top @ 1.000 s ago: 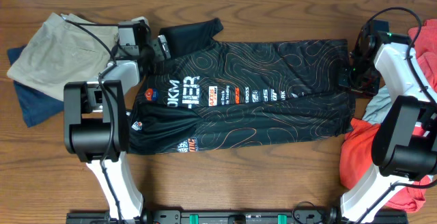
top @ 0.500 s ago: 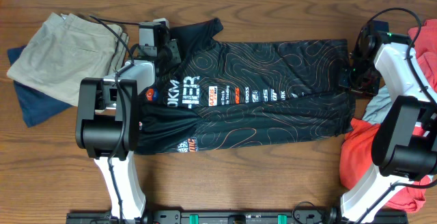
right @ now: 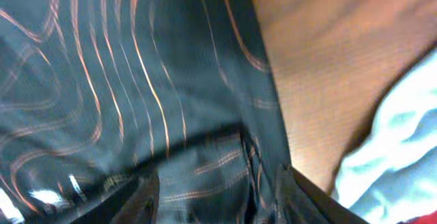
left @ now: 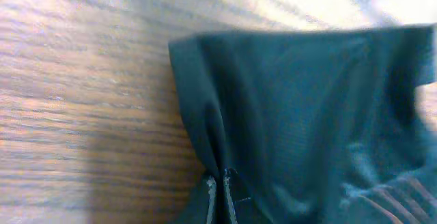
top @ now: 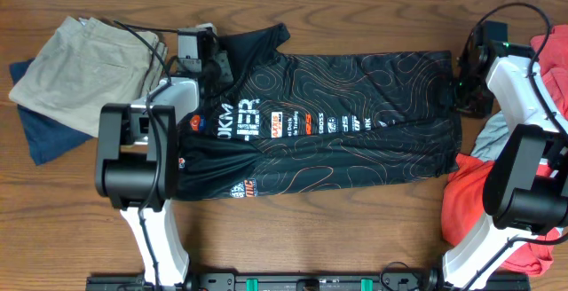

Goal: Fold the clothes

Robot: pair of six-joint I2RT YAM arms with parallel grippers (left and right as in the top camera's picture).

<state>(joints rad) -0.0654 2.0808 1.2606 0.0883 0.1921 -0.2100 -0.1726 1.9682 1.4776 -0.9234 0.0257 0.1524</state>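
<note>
One black T-shirt (top: 355, 140) shows white "KM" print.

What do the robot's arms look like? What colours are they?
The left arm and right arm look alike: boxy black joints joined by smooth white tubes, with thin black cables looping around them. The right gripper has two dark, flat fingers.
</note>
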